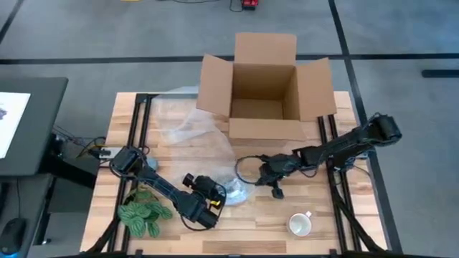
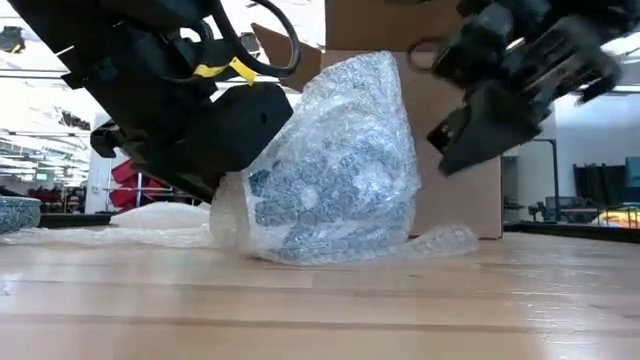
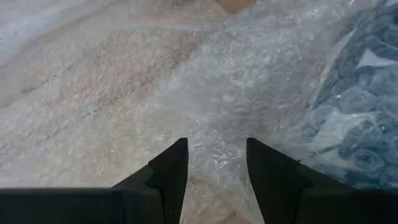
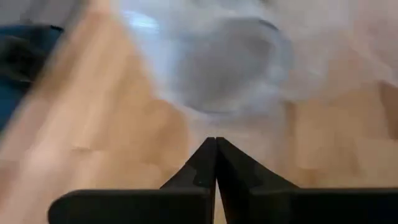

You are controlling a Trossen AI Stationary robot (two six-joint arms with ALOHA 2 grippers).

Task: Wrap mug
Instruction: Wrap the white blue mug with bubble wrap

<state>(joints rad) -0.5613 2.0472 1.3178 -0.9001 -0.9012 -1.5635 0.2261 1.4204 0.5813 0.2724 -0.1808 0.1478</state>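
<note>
Left gripper [image 1: 215, 198], fingers apart, touches the bubble-wrapped mug [image 2: 330, 170]. Right gripper [image 1: 267, 174], pinched closed and empty, hovers just opposite. Left is nearer.

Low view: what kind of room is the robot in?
Probably a big workshop or lab: a wooden table, an open cardboard box for packing, and long ceiling lights and equipment far behind.

Mug lost inside the bubble wrap

The bubble wrap [image 2: 335, 170] hides its contents from me; my right wrist view is smeared, and both arms are cropped at the low view's top edge.
</note>
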